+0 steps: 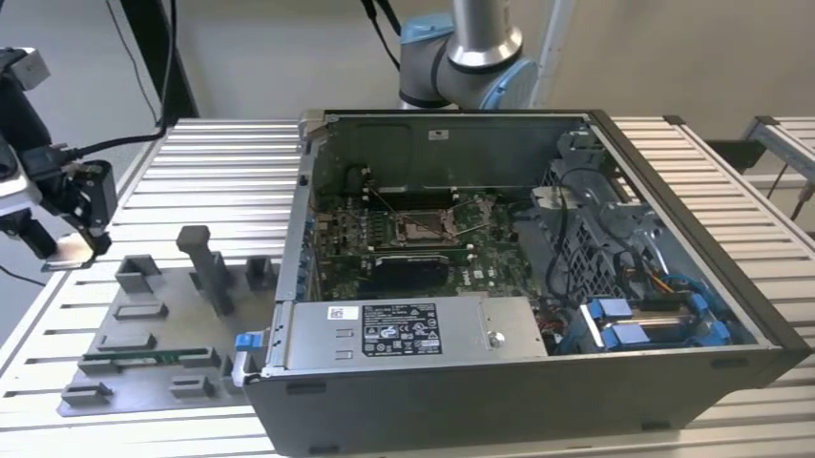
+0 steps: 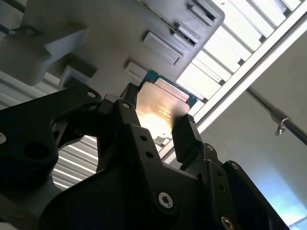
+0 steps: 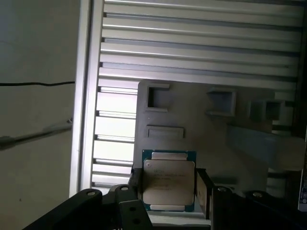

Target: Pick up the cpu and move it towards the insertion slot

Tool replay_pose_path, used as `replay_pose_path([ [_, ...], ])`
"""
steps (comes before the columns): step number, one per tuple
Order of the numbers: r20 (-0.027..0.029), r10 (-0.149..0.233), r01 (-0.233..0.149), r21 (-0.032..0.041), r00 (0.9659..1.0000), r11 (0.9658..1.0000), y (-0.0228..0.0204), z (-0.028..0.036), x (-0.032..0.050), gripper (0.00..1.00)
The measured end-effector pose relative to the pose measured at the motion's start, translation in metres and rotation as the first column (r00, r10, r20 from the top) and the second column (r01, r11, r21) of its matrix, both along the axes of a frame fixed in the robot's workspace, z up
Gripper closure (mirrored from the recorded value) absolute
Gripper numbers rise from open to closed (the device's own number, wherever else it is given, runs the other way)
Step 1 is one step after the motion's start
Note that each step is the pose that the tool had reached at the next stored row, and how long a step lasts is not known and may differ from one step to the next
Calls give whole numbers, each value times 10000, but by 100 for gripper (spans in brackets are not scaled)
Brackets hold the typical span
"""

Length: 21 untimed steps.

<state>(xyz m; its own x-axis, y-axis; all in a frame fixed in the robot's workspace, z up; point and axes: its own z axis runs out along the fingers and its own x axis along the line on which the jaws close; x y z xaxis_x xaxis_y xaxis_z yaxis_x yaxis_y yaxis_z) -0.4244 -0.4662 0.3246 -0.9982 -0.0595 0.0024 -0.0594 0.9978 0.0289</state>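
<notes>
My gripper [image 3: 169, 188] is clamped on the cpu [image 3: 169, 179], fingers [image 2: 184, 136] on opp. edges, held in air over the grey fixture plate [image 1: 134, 329] at the exterior view's left. Insertion slot [image 1: 421, 226] is well apart, inside the open PC case [image 1: 510, 382].

The exterior view is taken from above, looking down on the computer case [image 1: 510, 405] and desk [image 1: 720, 191]. Both wrist views are aimed closely past the gripper [image 3: 169, 189] [image 2: 153, 120] at the cpu [image 3: 169, 182] [image 2: 160, 105] and fixture plate [image 3: 192, 117] [image 2: 120, 28].
</notes>
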Motion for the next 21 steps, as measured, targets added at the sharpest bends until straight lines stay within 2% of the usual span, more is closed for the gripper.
replay_pose_path([
  [7, -2, 0, 0, -1, 10000, 10000, 0, 167, 0, 100],
  [21, 0, 0, 0, 0, 10000, 10000, 0, 335, 0, 100],
])
